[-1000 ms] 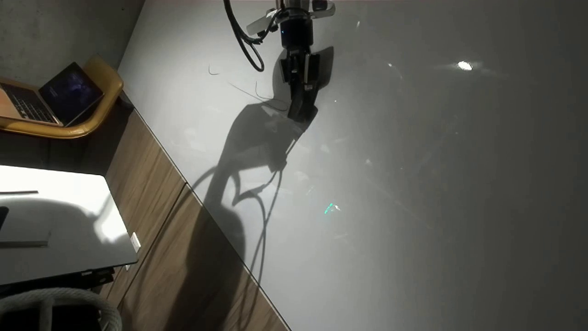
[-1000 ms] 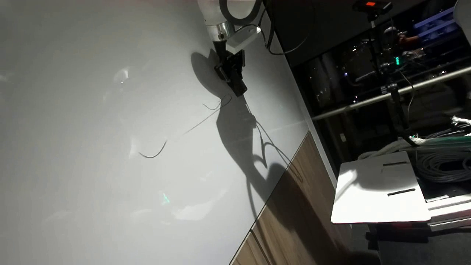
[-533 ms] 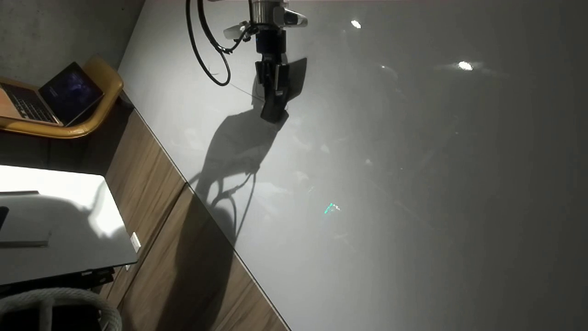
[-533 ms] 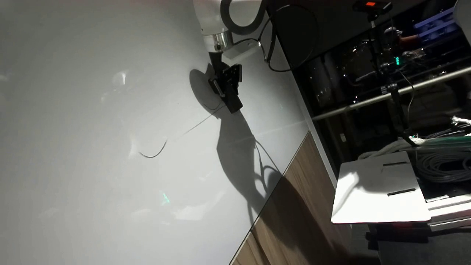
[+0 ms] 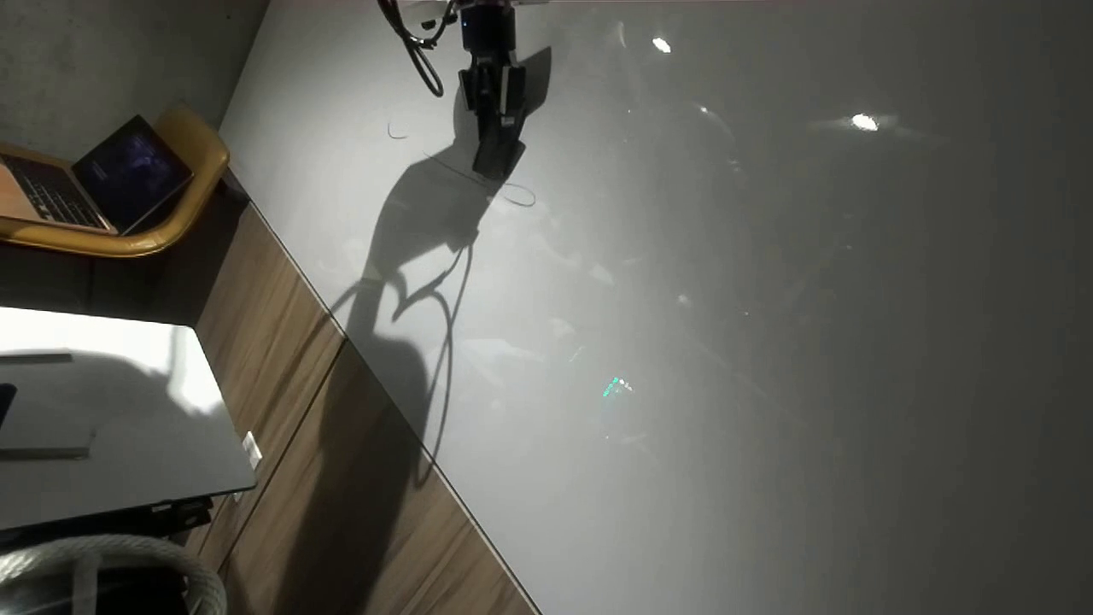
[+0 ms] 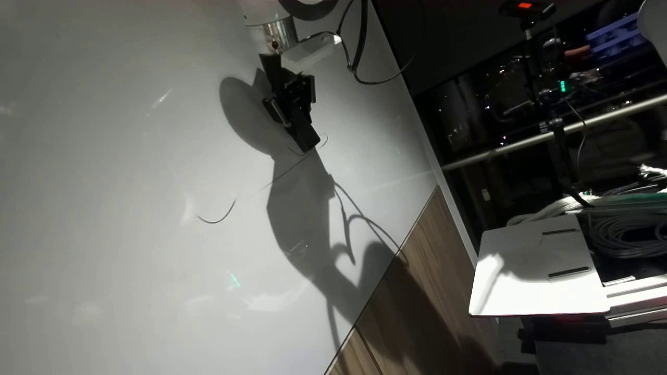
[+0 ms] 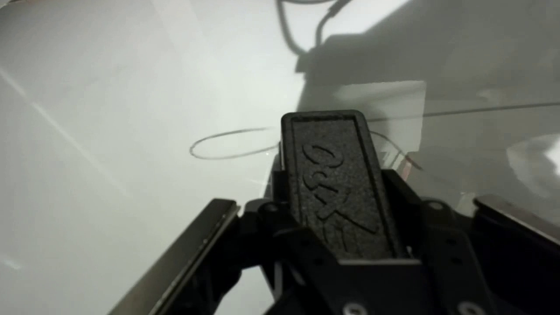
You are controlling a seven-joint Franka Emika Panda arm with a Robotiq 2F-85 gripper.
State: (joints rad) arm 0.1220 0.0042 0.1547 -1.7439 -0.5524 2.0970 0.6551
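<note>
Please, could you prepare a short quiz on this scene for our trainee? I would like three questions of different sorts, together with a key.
1. Open question: What does the gripper hold?
2. True or false: The laptop on the yellow chair is open.
3. Fill in the blank: In the wrist view, the thin dark loop lies in the picture's ___ half (left or right).

Key: 1. A black eraser with engraved letters. 2. True. 3. Left.
</note>
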